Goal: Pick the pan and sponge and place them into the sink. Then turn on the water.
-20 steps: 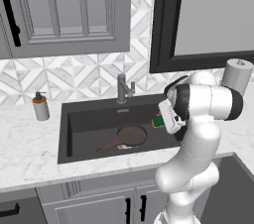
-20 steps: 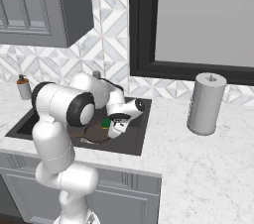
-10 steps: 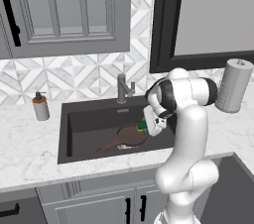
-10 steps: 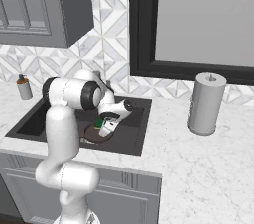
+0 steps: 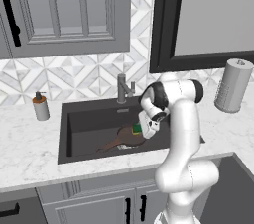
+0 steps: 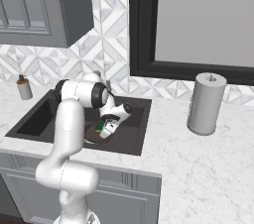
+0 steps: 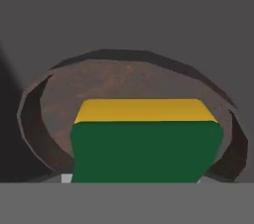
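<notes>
Your gripper [image 5: 144, 130] is closed on the sponge [image 5: 136, 129], down inside the sink [image 5: 89, 119] over the right part of the basin. The hand view looks straight past the sponge [image 7: 145, 141], green face toward the camera, yellow layer on the far edge, onto the pan [image 7: 59, 94] directly beyond it. Fingertips themselves are hidden behind the block, so you cannot read how deep the bite is.

Handling, as a judgement: the sponge is light and soft. It will squash under the pads and spring back when you let go, so expect a small hop or roll on release. It needs only a gentle squeeze across the short sides; nothing here to break.

The pan [image 5: 130, 138] lies flat on the sink floor, handle [image 5: 106, 145] running toward the left front of the basin. From the right base view the sponge [image 6: 100, 126] hangs just over the pan [image 6: 94, 134]; whether they touch, you cannot tell. The pan looks stiff and far heavier than the sponge, so it should not shift if the sponge lands on it.

Further out: the faucet [image 5: 122, 88] stands at the back rim, its side lever is thin, hard and likely slick, so take it squarely. The soap dispenser [image 5: 40, 107] sits well left on the counter [image 5: 30, 143]; the paper towel roll [image 5: 233, 85] stands far right.
</notes>
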